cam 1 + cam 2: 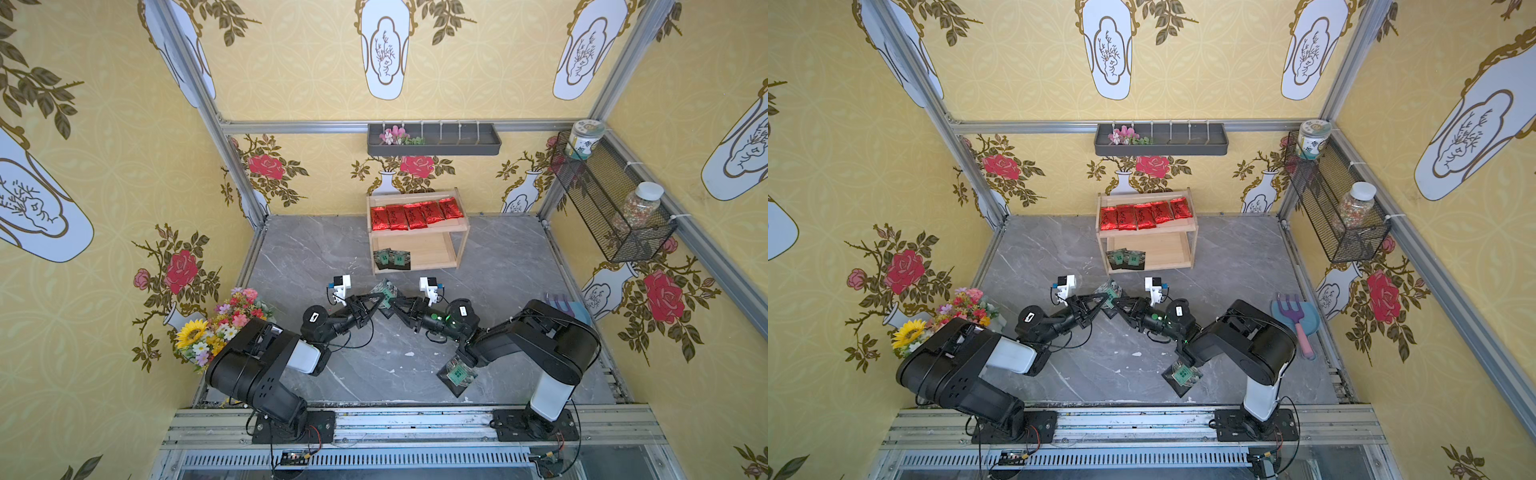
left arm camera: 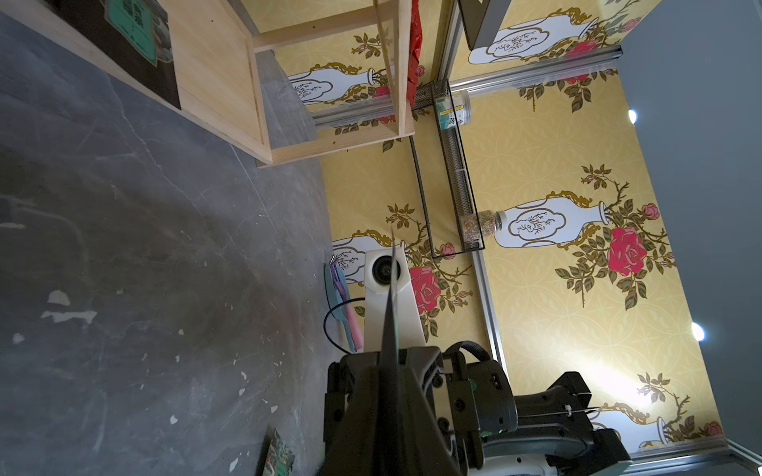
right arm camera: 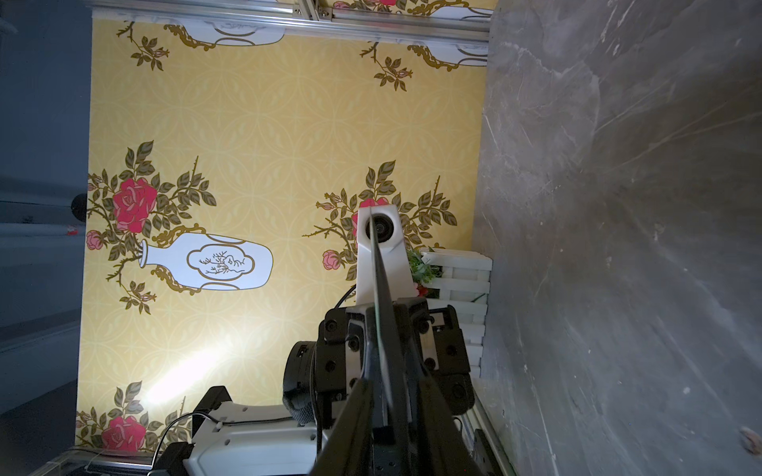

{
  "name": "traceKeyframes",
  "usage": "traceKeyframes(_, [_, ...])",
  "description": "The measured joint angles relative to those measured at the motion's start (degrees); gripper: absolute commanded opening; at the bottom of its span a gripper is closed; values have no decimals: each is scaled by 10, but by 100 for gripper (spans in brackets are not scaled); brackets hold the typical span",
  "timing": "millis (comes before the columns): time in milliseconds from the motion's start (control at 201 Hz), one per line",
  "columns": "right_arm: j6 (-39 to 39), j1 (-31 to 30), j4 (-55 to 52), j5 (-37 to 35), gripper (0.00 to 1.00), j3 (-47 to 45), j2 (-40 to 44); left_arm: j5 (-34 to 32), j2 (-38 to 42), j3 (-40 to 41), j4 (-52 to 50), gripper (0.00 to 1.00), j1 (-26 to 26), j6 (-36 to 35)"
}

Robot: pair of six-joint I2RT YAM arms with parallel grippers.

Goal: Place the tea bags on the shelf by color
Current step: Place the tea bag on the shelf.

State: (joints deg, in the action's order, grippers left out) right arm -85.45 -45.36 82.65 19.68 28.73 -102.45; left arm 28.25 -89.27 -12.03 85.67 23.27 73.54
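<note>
- Over the middle of the grey marble-patterned tabletop (image 1: 316, 257), two black robot arms meet tip to tip. The left gripper (image 1: 380, 300) and the right gripper (image 1: 395, 306) are both at one squarish dark foil tea packet with a green centre label (image 1: 385, 289).
- The left fingers are pressed together on one edge of that packet, pinching it. In the left wrist view it shows as a thin dark blade (image 2: 389, 321) running out from between them.
- The right fingers sit either side of the opposite edge. The right wrist view shows the packet edge-on (image 3: 379, 288) between them, but I cannot tell whether they press on it.
- A small two-tier light wooden rack (image 1: 434, 254) stands at the far side of the table, by the back wall.
- Five shiny red oblong foil sachets (image 1: 415, 216) lie in a row on its upper tier.
- Two more dark green-labelled packets (image 1: 392, 259) overlap at the left end of the lower tier, at its front rim.
- A fourth dark packet (image 1: 457, 374) lies on the table, well apart from the rack and partly under the right arm.
</note>
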Motion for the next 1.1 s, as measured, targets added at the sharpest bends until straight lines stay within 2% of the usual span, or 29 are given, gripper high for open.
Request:
traceKeyframes(533, [3,-3,0,-5,11,-11,12,-4,3,2,0,18,5,0])
traceKeyframes(603, [3,-3,0,-5,8,-10,12,-4,4,2,0,22,6,0])
traceKeyframes(851, [5,15,0,-6,2,-10,1,-5,18,3,-1,46,6,-5])
traceKeyframes(1095, [27,80,0,-25,0,7,-37,-6,65,0,-56,50,-9,-35])
